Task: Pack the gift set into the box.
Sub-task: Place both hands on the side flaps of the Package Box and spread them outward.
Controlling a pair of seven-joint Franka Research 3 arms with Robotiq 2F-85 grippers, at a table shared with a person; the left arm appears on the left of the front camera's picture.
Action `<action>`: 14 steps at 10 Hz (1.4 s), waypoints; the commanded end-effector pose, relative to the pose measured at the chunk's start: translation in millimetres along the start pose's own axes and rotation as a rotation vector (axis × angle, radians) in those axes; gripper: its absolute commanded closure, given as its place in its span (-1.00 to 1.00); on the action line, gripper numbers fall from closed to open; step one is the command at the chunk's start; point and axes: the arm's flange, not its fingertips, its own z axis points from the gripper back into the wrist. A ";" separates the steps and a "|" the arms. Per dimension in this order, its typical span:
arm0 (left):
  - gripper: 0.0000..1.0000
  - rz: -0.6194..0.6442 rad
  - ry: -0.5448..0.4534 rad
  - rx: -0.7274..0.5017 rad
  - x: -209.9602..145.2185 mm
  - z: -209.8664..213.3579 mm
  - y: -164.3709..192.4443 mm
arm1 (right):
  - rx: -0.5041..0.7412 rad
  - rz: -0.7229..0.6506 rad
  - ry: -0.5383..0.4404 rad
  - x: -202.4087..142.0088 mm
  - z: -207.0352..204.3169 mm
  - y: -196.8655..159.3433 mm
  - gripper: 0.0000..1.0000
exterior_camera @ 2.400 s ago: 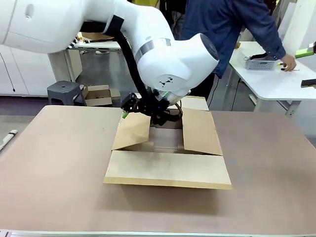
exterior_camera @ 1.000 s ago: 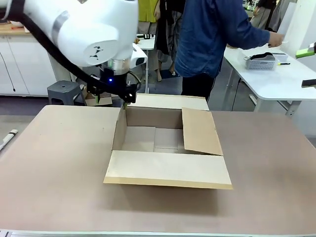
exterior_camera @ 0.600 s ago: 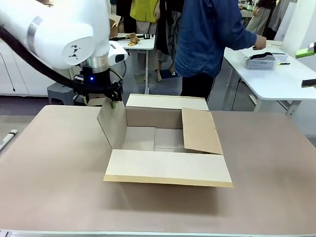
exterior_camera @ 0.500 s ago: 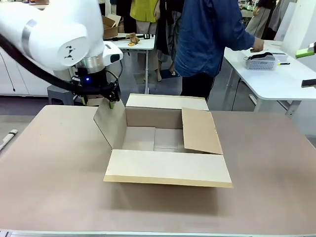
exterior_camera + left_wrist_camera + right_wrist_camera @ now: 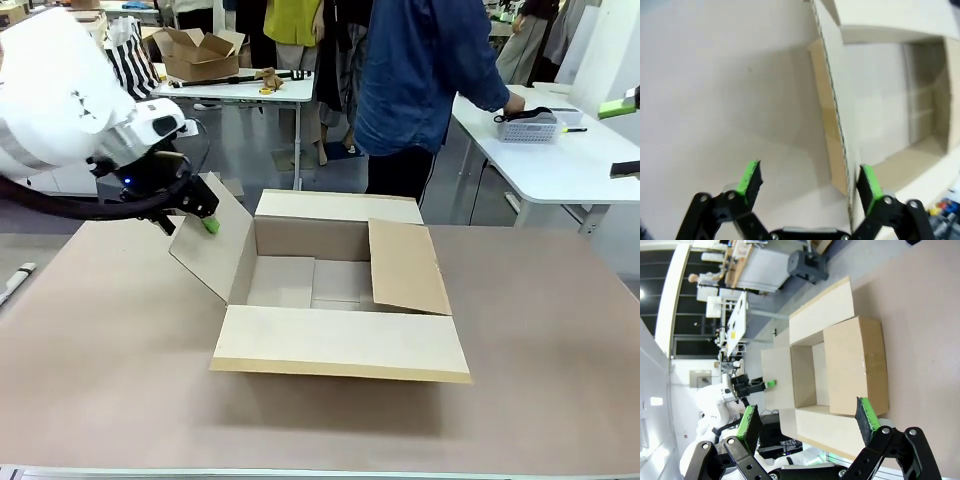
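The left gripper (image 5: pixel 195 212) has its jaws spread wide and clamps nothing. In the left wrist view (image 5: pixel 809 172) the corrugated edge of the left flap (image 5: pixel 210 255) runs up between the green pads, close to one of them, though I cannot tell whether it touches. A couple of seconds ago this flap lay folded in over the opening with the gripper on it. Since then it has been swung upright and on past upright, so it now leans outward, away from the opening and under the jaws. That clears one side of the box (image 5: pixel 310 240), which sits just to the right of these jaws on the brown table (image 5: pixel 100 340). It is plain brown cardboard and its floor is bare. The far flap (image 5: pixel 335 206) and the near flap (image 5: pixel 340 342) are folded out flat. The right flap (image 5: pixel 405 265), on the side away from the jaws, slopes inward over part of the opening, so I judge it needs folding back before packing. The right gripper (image 5: pixel 807 415) hangs high off to the right of the box with its jaws wide and empty. Well beyond both grippers, on a white side table (image 5: pixel 560 170), stands the basket (image 5: pixel 528 125), pale and perforated with something black on top. The person's hand (image 5: pixel 512 103) is at it, so nothing is packed yet.
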 end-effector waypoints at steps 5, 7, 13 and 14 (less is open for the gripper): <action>-1.00 0.012 -0.065 -0.160 -20.2 15.0 25.8 | 0.024 0.013 -0.002 3.1 -0.8 2.0 -1.00; -1.00 0.012 -0.065 -0.160 -20.2 15.0 25.8 | 0.024 0.013 -0.002 3.1 -0.8 2.0 -1.00; -1.00 0.012 -0.065 -0.160 -20.2 15.0 25.8 | -0.227 0.343 0.378 -17.2 -208.7 40.8 -1.00; -1.00 0.012 -0.065 -0.160 -20.2 15.0 25.8 | -0.252 0.430 0.416 -44.2 -245.2 45.4 -1.00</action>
